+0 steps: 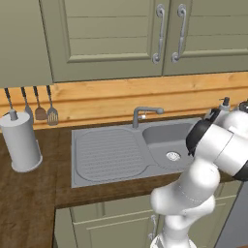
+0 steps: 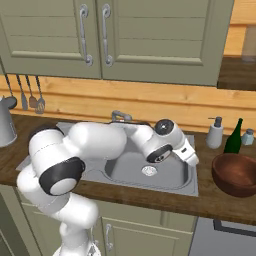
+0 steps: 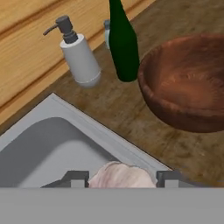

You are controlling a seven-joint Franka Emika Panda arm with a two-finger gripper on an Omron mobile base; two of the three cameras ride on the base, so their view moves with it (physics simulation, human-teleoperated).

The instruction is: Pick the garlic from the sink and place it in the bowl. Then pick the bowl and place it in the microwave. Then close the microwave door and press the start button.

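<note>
- In the left base view I see a grey paper-towel holder (image 1: 20, 140) at the left edge of the dark wooden table (image 1: 29, 193), with four utensils (image 1: 39, 107) hanging on the wood-panelled wall just above it.
- Sage-green cabinets (image 1: 111, 34) run across the top of that frame, over the wall panelling.
- At the middle of the frame sits the sink (image 1: 104, 155): ribbed drainboard on the left, deep basin on the right, grey tap (image 1: 144, 115) behind it, round silver drain (image 1: 173, 156) in the basin floor.
- My arm (image 1: 213, 145) covers the right side of that view.
- In the right base view, the arm reaches across the basin from the left of the frame, the hand ending over the sink's right rim.
- Further right in the frame stand a grey soap dispenser (image 2: 215, 133), a green bottle (image 2: 233, 137) and a small pale jar (image 2: 248, 136) against the wall.
- The bowl (image 2: 235, 173) rests on the table at the right edge of the frame, well clear of the sink.
- In the hand view, the gripper (image 3: 122, 178) sits at bottom centre, grasping the garlic (image 3: 121, 176) between its two dark tips.
- The garlic is held over the sink's right rim; the bowl lies at the upper right of that frame, apart from the gripper, with bare table between.
</note>
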